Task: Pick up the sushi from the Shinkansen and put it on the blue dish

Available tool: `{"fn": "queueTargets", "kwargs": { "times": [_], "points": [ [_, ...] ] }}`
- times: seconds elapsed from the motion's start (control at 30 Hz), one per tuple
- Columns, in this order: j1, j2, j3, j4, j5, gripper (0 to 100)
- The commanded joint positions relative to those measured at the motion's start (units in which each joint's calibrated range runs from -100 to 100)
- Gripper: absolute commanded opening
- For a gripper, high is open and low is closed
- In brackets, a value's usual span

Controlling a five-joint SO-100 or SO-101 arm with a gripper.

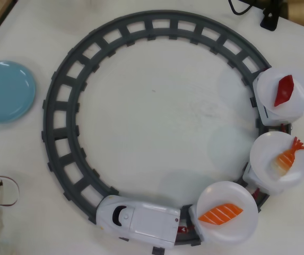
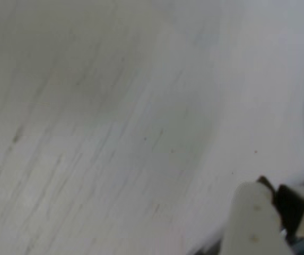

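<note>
The arm shows only as a white part at the lower-left corner of the overhead view, and the gripper (image 2: 279, 223) appears just as a blurred pale finger with a dark piece at the bottom right of the wrist view, so whether it is open or closed cannot be told; it seems to carry nothing. The wrist view looks onto bare white table (image 2: 114, 127). The sushi (image 1: 220, 213), an orange striped salmon piece, lies well apart from the arm, far to its right across the bottom of the overhead view, on the round white plate (image 1: 227, 234) of the first car just behind the Shinkansen (image 1: 138, 217). Its long axis runs nearly left-right in that view, tilted slightly up toward the right. The train's nose sits between the arm and the piece on the grey track (image 1: 61, 117). The blue dish (image 1: 6, 91) is much nearer the arm, just above it at the left edge. The reach would therefore probably go rightward, past the locomotive, with the fingers closing across the short width.
</note>
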Motion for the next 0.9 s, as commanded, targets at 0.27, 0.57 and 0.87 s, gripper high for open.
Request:
{"fn": "queueTargets", "kwargs": {
  "times": [0.27,0.57,0.87],
  "points": [
    [0.2,-0.37,0.17,-0.61,-0.1,3],
    [-0.15,-0.37,0.17,-0.61,0.11,3],
    [0.38,-0.37,-0.73,-0.27,0.32,3]
  ]
}}
